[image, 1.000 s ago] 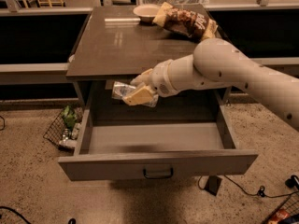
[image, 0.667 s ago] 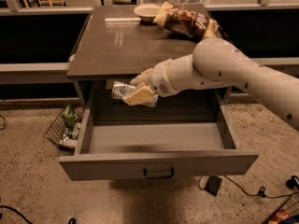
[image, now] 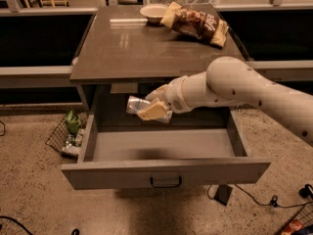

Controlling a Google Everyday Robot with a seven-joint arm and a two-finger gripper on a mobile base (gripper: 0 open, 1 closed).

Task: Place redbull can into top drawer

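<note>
One claw grips the redbull can, lying sideways above the pulled-out top drawer.

Speckled floor, brown tbl, wire basket at L, dim rm

One tool above one drawer — one can, bag, bowl.

The can is shiny silver, held over the grey drawer by the cream-coloured tool; the arm is off-white with dark specks; the drawer's handle is dark; the desk is glossy brown-grey; the chip bag is brown and yellow; the floor is speckled tan.
</note>
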